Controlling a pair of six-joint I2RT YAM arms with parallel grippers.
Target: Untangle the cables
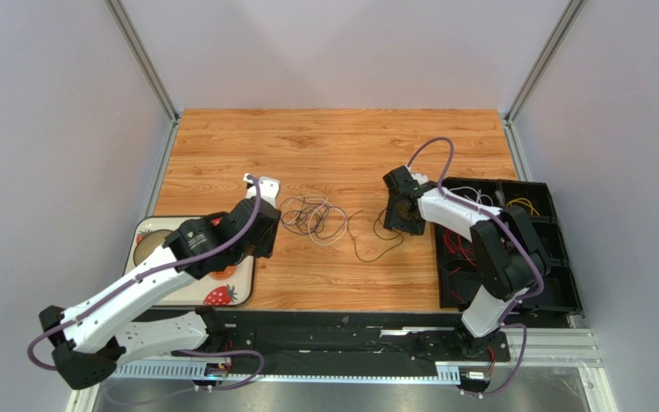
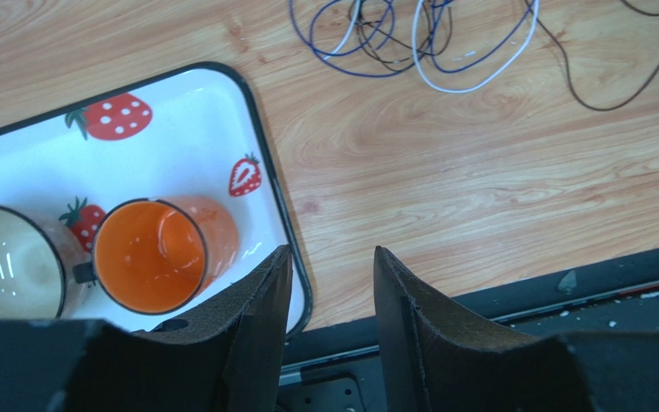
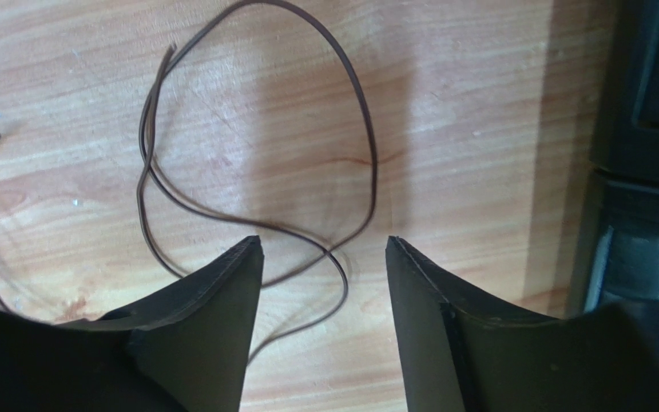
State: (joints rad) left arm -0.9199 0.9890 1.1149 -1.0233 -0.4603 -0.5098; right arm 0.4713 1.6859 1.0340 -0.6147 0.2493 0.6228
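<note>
Left gripper (image 2: pixel 331 251) hung over the edge of the strawberry tray (image 2: pixel 178 120), jaws released and empty. The cables (image 1: pixel 311 215) lay tangled mid-table (image 1: pixel 333 146). Right gripper (image 3: pixel 324 240), jaws released, stood above a brown cable loop (image 3: pixel 375 163).

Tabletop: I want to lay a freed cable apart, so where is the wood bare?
Bare: the far strip of the table, beyond the cable tangle to the back edge; also the near patch between the strawberry tray and black bins. Crowded: the middle, where the tangle and a loose brown cable lie.
</note>
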